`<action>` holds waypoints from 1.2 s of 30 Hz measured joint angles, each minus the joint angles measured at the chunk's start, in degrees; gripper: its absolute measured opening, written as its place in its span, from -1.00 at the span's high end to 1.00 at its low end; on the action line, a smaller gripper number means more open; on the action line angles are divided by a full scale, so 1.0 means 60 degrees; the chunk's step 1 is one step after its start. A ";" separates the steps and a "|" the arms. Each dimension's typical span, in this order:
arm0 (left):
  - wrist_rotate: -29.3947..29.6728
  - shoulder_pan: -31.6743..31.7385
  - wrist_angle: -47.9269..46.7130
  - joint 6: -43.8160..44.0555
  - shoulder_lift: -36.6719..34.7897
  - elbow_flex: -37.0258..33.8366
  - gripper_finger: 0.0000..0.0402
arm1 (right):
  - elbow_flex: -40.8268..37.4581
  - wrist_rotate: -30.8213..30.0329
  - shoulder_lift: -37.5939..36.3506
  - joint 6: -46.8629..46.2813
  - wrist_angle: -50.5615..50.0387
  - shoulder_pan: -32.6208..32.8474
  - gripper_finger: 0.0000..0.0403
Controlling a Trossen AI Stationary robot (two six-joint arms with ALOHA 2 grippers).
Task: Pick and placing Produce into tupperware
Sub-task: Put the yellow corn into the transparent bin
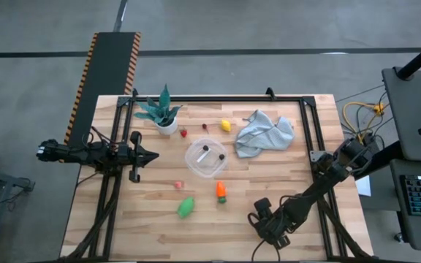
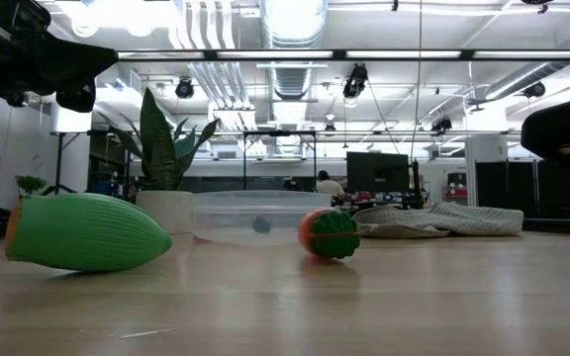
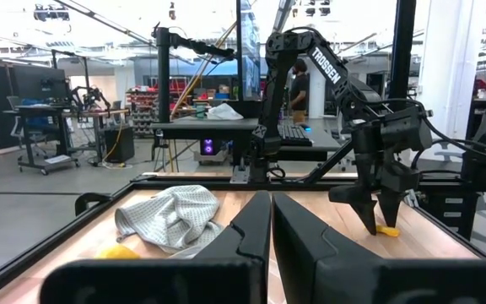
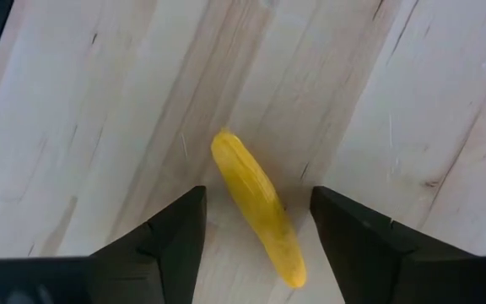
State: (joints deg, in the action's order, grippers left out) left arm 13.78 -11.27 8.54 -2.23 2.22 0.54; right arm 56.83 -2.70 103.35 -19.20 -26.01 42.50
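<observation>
High view: yellow piece (image 4: 256, 207) hidden, right gripper (image 4: 256, 228) overhead

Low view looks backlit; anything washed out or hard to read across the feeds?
Low view: ceiling lights glare, the left gripper is a dark silhouette, the tupperware is faint. Right wrist view: evenly lit, the yellow piece reads clearly between the open right gripper fingers.

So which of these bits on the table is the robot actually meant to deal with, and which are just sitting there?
Part of the job:
- clear tub, two dark pieces already inside
- green piece
- orange piece
- yellow piece by the cloth
- long yellow piece, between the open right hand's fingers
- small red and pink pieces

Just lying about:
- potted plant
- grey-blue cloth
</observation>
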 joint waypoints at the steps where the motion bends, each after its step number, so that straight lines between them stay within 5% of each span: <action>1: 0.0000 0.0002 0.0002 0.0000 0.0000 0.0000 1.00 | -0.0002 -0.0019 0.0001 -0.0042 0.0002 -0.0001 -0.02; 25: 0.0000 0.0004 0.0000 0.0005 0.0000 0.0003 1.00 | -0.0017 -0.0573 0.0022 -0.0065 -0.0016 0.0051 0.91; 36: 0.0000 0.0003 0.0001 0.0008 0.0000 0.0000 1.00 | -0.0053 -0.1773 -0.0079 0.0032 -0.0089 -0.0089 0.93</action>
State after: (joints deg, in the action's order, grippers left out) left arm 13.78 -11.25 8.54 -2.18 2.22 0.54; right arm 56.51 -13.34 102.88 -19.01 -26.55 41.97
